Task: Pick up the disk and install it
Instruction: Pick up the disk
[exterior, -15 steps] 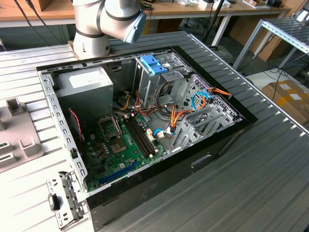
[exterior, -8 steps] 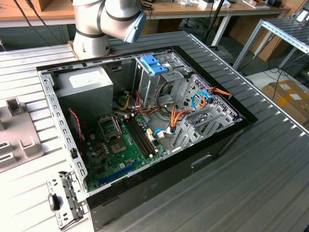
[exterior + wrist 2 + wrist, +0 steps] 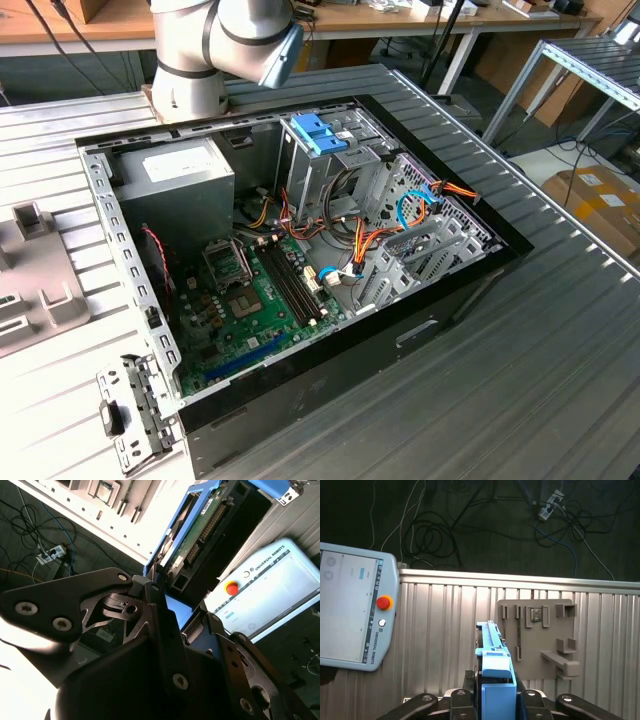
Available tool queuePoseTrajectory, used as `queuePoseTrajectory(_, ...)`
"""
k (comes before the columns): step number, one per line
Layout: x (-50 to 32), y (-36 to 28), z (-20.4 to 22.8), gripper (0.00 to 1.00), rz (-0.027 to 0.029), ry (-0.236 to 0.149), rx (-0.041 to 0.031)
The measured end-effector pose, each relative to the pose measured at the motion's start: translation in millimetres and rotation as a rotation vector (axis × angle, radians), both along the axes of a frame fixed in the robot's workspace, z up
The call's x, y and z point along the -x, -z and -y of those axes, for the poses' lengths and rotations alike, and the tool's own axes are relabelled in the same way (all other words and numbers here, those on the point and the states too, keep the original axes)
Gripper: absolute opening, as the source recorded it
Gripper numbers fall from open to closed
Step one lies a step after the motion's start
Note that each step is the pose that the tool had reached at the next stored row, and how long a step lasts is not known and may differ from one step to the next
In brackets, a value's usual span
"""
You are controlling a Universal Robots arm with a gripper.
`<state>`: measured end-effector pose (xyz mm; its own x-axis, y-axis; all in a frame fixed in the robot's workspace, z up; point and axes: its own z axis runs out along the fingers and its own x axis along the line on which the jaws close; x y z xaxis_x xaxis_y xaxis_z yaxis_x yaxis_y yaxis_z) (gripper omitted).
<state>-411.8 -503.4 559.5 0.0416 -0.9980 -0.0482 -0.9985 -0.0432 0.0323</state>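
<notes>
The gripper (image 3: 496, 702) is clamping the disk (image 3: 492, 652) between its black fingers, closed narrow onto the disk's sides. The disk is standing edge-on and sticking out ahead of the gripper, with its bright blue rail and tab facing the camera. In the first wrist view it is hanging over the ribbed metal desk (image 3: 445, 630), between a teach pendant (image 3: 350, 610) lying on the desk and a grey fixture plate (image 3: 537, 635) with raised pegs and slots. The disk's far end is well clear of the desk. Beyond the desk edge, dark cables (image 3: 440, 525) are trailing across the floor.

In the second wrist view the disk (image 3: 200, 535) is showing its green circuit-board face, framed by a blue rail, and is running out from between the gripper's black links (image 3: 100, 605). The teach pendant (image 3: 270, 590) is lying just beside it.

In the exterior view the arm (image 3: 225, 50) is standing at the far edge of the desk, behind the open computer case (image 3: 460, 290). Inside the case, a grey power-supply box (image 3: 175, 175) is sitting beside a green motherboard (image 3: 250, 300). A light-blue plastic latch (image 3: 320, 135) is topping the drive cage. On the exterior view's left, a loose metal bracket (image 3: 130, 410) is lying near the case's corner.
</notes>
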Motion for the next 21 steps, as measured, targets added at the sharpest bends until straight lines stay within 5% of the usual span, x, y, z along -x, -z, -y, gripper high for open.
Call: queuePoseTrajectory(21,-1.1,0.3,15.3,0.37,0.0000,0.000,0.0000)
